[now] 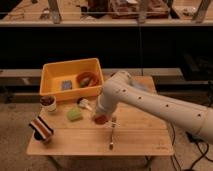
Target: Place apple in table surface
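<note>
floor (12, 131): tan, mottled | behind: dark shelf unit (165, 47), pale top rail (30, 23) | light: dim, warm

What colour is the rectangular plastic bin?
Rectangular plastic bin: yellow, camera view. End effector at the round red-orange apple.

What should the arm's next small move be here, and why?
Probably ease the gripper straight down: the apple is at its tip, over the table between the green block and the utensil, and seems not yet resting.
</note>
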